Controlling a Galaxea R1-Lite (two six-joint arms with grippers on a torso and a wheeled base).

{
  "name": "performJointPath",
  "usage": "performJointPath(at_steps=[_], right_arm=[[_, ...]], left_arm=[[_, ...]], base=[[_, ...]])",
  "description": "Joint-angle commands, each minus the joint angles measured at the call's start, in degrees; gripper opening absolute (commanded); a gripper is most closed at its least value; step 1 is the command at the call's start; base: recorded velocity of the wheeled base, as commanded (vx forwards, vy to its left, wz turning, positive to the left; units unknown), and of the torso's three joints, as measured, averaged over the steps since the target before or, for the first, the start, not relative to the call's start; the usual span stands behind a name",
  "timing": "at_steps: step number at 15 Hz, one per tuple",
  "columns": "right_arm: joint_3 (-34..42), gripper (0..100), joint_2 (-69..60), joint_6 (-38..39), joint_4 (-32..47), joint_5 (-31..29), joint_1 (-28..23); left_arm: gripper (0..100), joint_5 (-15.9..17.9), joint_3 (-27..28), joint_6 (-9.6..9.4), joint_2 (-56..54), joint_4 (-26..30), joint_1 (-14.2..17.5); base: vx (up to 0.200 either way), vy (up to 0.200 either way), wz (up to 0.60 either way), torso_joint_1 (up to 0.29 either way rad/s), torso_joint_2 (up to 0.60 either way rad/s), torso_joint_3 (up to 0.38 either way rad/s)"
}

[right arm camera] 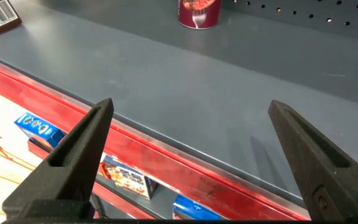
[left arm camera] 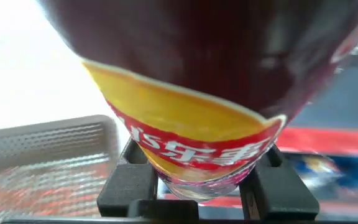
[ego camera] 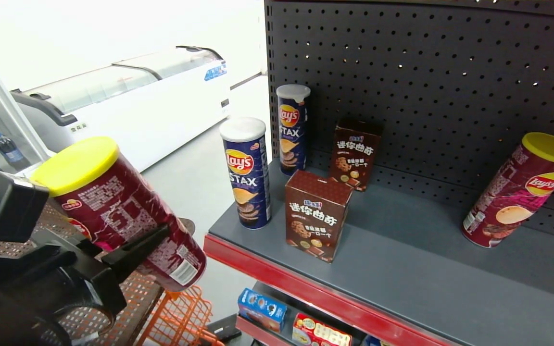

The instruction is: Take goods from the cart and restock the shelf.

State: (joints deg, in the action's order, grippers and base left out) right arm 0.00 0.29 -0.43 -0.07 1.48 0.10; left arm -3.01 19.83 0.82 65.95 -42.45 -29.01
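- Head view: the left hand (ego camera: 137,230) is clamped round a tilted dark red cylindrical chip can with a yellow lid (ego camera: 113,202). It is above the orange wire cart (ego camera: 176,312), short of the grey shelf with a red front edge (ego camera: 426,269). A matching red can (ego camera: 517,192) stands on the shelf, alongside two blue cans and two brown boxes. Placing the held can looks like the step left. The labels carry logos and print.
- Left wrist view: the hand's fingers (left arm camera: 123,186) press either side of the can (left arm camera: 197,137).
- Right wrist view: the right hand (right arm camera: 191,155) is spread wide and empty, above the shelf's front edge.

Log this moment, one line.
left gripper: shut on red can, beside shelf | right gripper: open over shelf | can not shelved
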Motion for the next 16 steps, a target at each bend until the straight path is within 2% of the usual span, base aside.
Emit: performJointPath(at_steps=[1,3,5,7,10,11,12,14,15,16], right_arm=[[0.0,100,0.06,-0.01,-0.01,0.02,-0.01],[0.0,100,0.06,-0.01,-0.01,0.02,-0.01],[0.0,100,0.06,-0.01,-0.01,0.02,-0.01],[0.0,100,0.06,-0.01,-0.01,0.02,-0.01],[0.0,100,0.06,-0.01,-0.01,0.02,-0.01],[0.0,100,0.06,-0.01,-0.01,0.02,-0.01],[0.0,100,0.06,-0.01,-0.01,0.02,-0.01],[0.0,100,0.06,-0.1,-0.01,0.11,-0.01],[0.0,100,0.06,-0.1,-0.01,0.11,-0.01],[0.0,100,0.06,-0.1,-0.01,0.11,-0.01]], left_arm=[[0,2.66,-1.11,-0.29,-0.47,0.35,1.24],[0,4.24,-1.9,-1.7,-0.56,0.26,2.29],[0,6.53,-0.76,-1.87,1.46,-0.09,2.38],[0,6.97,1.87,-1.96,3.31,0.0,2.03],[0,11.62,4.69,-2.75,5.94,-0.09,-2.01],[0,11.8,5.3,-3.89,6.91,0.0,-3.77],[0,11.71,5.57,-4.16,7.7,-0.09,-4.91],[0,11.89,6.62,-4.16,8.93,-0.09,-7.64],[0,12.06,6.71,-4.07,9.28,0.0,-10.63],[0,12.94,6.36,-4.07,9.28,0.0,-11.94]], base=[[0.0,0.0,0.0,0.0,0.0,0.0],[0.0,0.0,0.0,0.0,0.0,0.0],[0.0,0.0,0.0,0.0,0.0,0.0],[0.0,0.0,0.0,0.0,0.0,0.0],[0.0,0.0,0.0,0.0,0.0,0.0],[0.0,0.0,0.0,0.0,0.0,0.0],[0.0,0.0,0.0,0.0,0.0,0.0],[0.0,0.0,0.0,0.0,0.0,0.0],[0.0,0.0,0.0,0.0,0.0,0.0],[0.0,0.0,0.0,0.0,0.0,0.0]])
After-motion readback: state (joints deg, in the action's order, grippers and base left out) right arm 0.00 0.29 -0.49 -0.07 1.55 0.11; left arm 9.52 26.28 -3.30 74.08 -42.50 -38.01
